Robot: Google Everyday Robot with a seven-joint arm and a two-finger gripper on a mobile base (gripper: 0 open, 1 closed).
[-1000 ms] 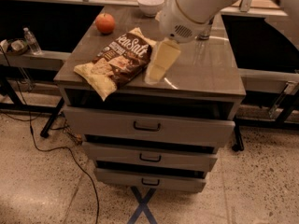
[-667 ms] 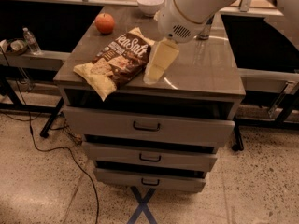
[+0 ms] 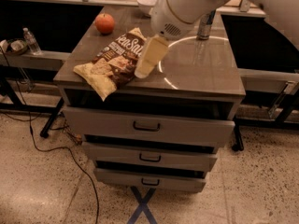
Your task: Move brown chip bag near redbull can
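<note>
Brown chip bag lies on the near left of the counter, one corner hanging over the near edge. We see the claw angled down at the bag's right edge; we cannot tell how wide it stands or whether it grips anything. The redbull can stands upright far right, well apart from the bag.

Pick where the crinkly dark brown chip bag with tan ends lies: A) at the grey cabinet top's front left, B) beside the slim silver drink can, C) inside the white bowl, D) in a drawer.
A: the brown chip bag lies at the front left of the cabinet top, apart from the silver can at back right; the gripper is at its right edge.
</note>
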